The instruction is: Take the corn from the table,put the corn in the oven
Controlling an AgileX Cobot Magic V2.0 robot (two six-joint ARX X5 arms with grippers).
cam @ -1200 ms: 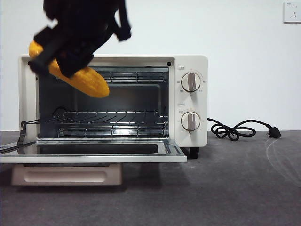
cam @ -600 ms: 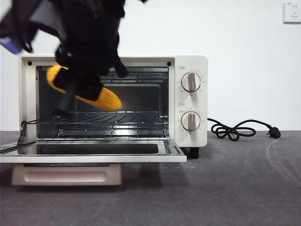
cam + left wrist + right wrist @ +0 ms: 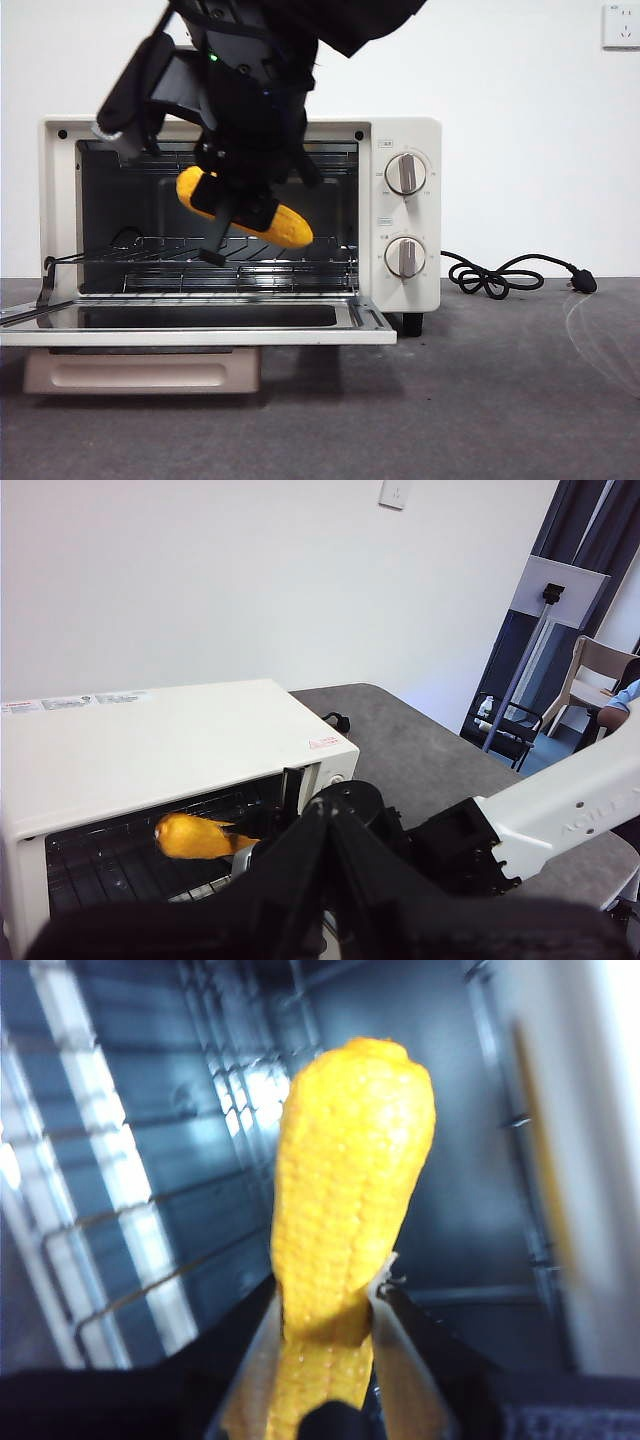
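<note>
The yellow-orange corn (image 3: 291,229) hangs tilted in the open mouth of the cream-white oven (image 3: 410,135), just above its wire rack (image 3: 300,252). My right gripper (image 3: 240,206) comes down from above and is shut on the cob's middle. In the right wrist view the corn (image 3: 350,1190) sticks out from between the jaws of the right gripper (image 3: 325,1305) into the oven's dark inside. The left wrist view looks down on the oven (image 3: 150,730) and on the corn (image 3: 195,835) at its opening. My left gripper (image 3: 330,815) hangs high above the table, jaws together and holding nothing.
The oven's glass door (image 3: 200,330) lies folded down flat towards the front. Two round knobs (image 3: 405,174) sit on its right panel. A black cord (image 3: 500,276) coils on the dark grey table (image 3: 500,400) to the oven's right. A wall stands behind.
My right gripper has carried the corn down and to the right, from in front of the oven's upper left corner into the opening above the rack.
</note>
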